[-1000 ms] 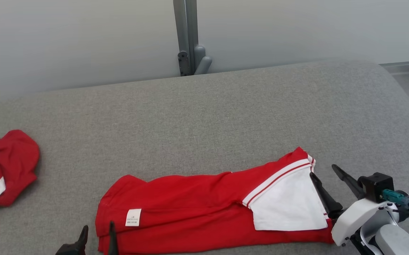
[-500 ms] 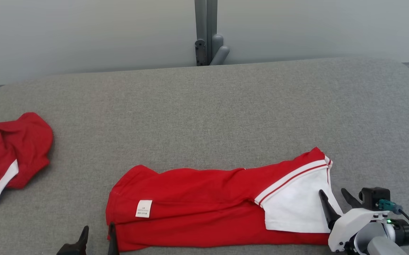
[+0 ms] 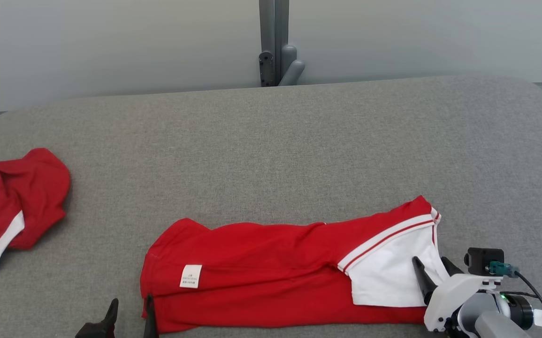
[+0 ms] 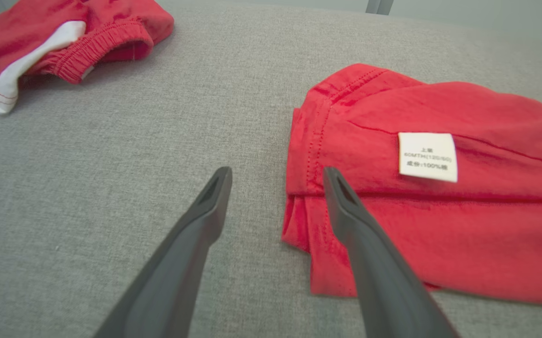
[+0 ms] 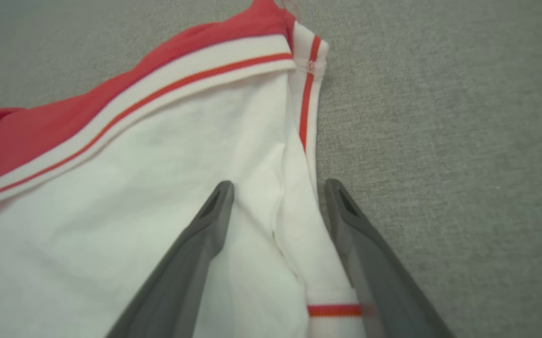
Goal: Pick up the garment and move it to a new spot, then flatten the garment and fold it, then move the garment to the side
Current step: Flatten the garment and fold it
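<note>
The left gripper (image 3: 130, 301) and right gripper (image 3: 430, 261) bracketed the folded garment (image 3: 271, 272) — jaws apart, gripping nothing. They looked poised to carry it aside.

Red garment (image 3: 271, 277) (white panel, red-striped trim) on grey surface (image 3: 299, 150).

Garment (image 3: 271, 277), red bundle (image 3: 17, 202) on grey pad (image 3: 299, 141)

I seem to be in a plain test room, not a home. My desk (image 3: 299, 141) is wide and covered in grey cloth. At 12 o'clock a grey metal post (image 3: 274, 37) stands against a smooth pale wall (image 3: 111, 47).
</note>
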